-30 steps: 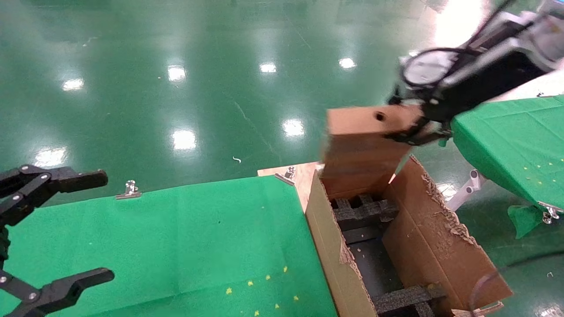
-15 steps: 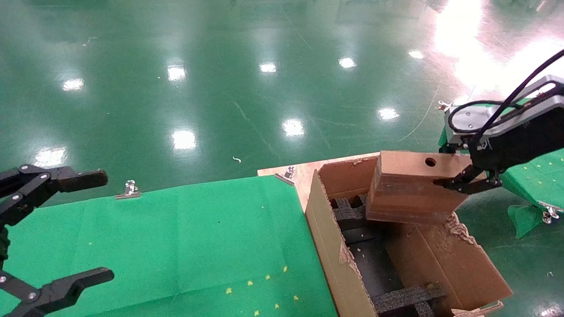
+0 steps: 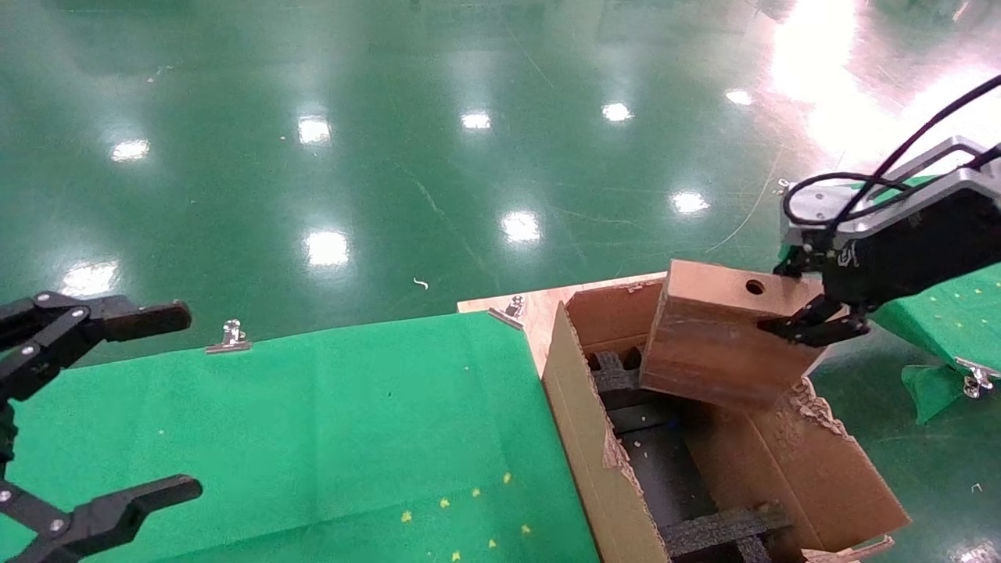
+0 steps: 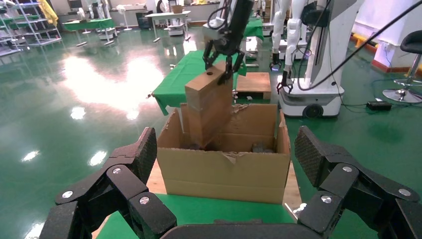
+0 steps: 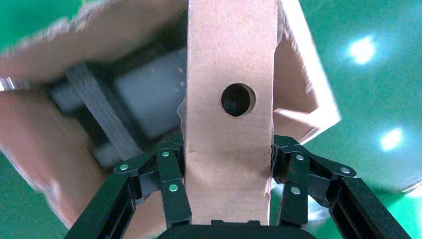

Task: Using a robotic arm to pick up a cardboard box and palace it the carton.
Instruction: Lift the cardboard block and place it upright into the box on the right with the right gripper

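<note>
Left end effector [image 4: 224, 199] fingers spread wide in foreground. Beyond, right end effector [image 4: 223, 59] clamps cardboard box [image 4: 208, 107], tilted, lower end inside carton [image 4: 224, 169].

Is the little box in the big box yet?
Almost. Picking up is done: the right gripper is shut on the small box. It hangs tilted over the big carton, its bottom dipping inside. Lowering and letting go are left. The left gripper waits open.

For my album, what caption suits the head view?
Right tool lowers a tilted cardboard box into the open carton.
</note>
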`<control>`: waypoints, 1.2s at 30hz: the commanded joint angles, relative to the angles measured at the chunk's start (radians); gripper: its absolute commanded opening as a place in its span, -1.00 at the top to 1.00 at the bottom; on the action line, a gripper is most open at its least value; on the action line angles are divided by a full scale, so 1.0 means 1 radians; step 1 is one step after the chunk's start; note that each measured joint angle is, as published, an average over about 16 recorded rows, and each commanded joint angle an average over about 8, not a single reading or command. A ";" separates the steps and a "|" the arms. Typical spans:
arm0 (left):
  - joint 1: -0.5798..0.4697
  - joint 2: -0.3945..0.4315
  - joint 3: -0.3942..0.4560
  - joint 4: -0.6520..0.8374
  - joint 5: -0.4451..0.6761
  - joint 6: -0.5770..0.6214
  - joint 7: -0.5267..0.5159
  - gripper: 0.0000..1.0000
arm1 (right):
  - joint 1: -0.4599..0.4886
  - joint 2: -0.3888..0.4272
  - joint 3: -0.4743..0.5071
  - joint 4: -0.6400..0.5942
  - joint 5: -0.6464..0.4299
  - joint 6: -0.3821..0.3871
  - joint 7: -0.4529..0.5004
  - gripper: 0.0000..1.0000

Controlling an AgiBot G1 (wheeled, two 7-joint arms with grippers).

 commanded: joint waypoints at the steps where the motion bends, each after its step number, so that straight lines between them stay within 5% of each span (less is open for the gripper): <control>1: 0.000 0.000 0.000 0.000 0.000 0.000 0.000 -1.00 | -0.014 -0.001 -0.003 -0.016 0.009 0.012 0.058 1.00; 18: 0.000 0.000 0.000 0.000 0.000 0.000 0.000 -1.00 | -0.096 0.083 -0.063 0.171 -0.086 0.160 0.867 1.00; 30: 0.000 0.000 0.000 0.000 0.000 0.000 0.000 -1.00 | -0.107 0.094 -0.071 0.209 -0.105 0.185 0.934 1.00; 36: 0.000 0.000 0.001 0.001 0.000 0.000 0.000 -1.00 | -0.131 0.098 -0.089 0.250 -0.169 0.256 1.054 1.00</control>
